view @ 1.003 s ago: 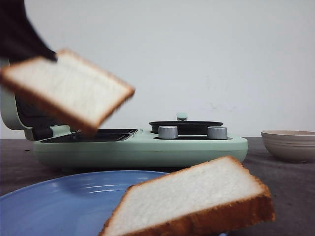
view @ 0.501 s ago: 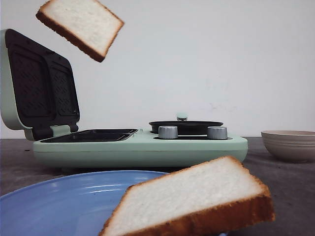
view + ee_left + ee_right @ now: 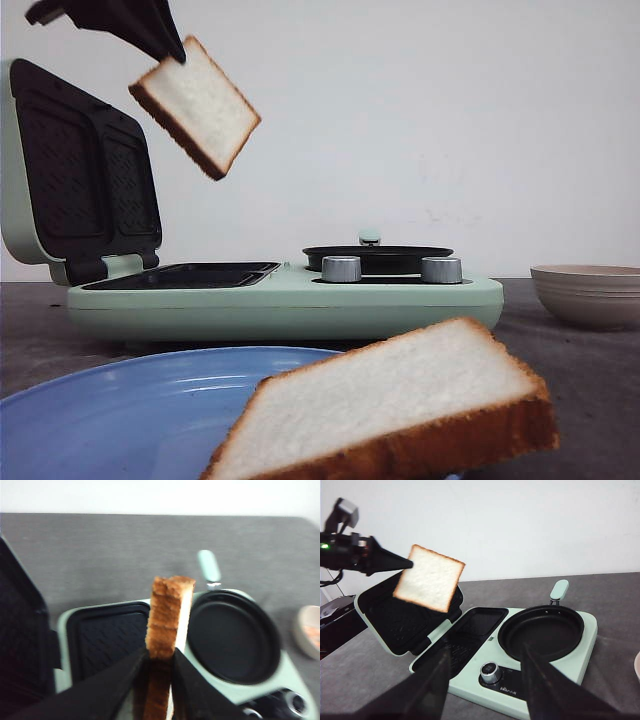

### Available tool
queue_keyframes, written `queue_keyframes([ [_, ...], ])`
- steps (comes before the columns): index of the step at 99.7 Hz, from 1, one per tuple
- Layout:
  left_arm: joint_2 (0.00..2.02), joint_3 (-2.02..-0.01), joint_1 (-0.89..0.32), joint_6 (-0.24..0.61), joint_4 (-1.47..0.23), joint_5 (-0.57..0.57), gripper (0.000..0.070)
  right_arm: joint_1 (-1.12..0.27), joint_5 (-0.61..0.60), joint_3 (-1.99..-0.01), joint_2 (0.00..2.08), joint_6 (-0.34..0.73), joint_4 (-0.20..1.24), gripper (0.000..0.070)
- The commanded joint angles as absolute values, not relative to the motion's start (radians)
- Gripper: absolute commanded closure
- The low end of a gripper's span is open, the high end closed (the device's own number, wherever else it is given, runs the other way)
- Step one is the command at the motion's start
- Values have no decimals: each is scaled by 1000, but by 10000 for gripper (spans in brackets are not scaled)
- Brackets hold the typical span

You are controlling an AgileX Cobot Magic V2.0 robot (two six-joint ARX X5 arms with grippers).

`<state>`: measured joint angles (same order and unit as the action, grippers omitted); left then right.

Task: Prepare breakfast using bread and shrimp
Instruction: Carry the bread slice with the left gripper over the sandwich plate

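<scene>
Grey matte table (image 3: 620,587), square soft bread slice (image 3: 196,105) (golden crust) pinched in left end effector (image 3: 159,655), right end effector (image 3: 485,680) open.

Light was even and soft across all three views, with the plain white wall (image 3: 450,130) bright and nearly washed out in the left wrist view. No hard shadows showed on the dark grey tabletop (image 3: 125,545). In the front view the nearest square slice of white bread (image 3: 400,405) and the blue round plate (image 3: 120,410) lay close to the lens and were soft, out of focus. The left wrist view was slightly blurred throughout, most on the black gripper fingers (image 3: 110,690). The right wrist view was sharper, though its own dark fingers (image 3: 427,690) were smeared.
</scene>
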<state>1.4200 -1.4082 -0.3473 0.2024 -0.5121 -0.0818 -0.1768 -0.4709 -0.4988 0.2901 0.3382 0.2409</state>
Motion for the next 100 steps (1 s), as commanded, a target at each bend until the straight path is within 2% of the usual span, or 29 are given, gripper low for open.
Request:
queue_keyframes([
  [1,1463,-1460,-360,179,-513,-41,697,-181,-471,-514,291,340,245,434],
  [63,1783,-1726,-444,79,-623,326,696,-181,-463,-514,292,336,256,434],
  [100,1967,-1929,-447,60,-779,401,696,-181,-444,-514,292,337,256,434],
])
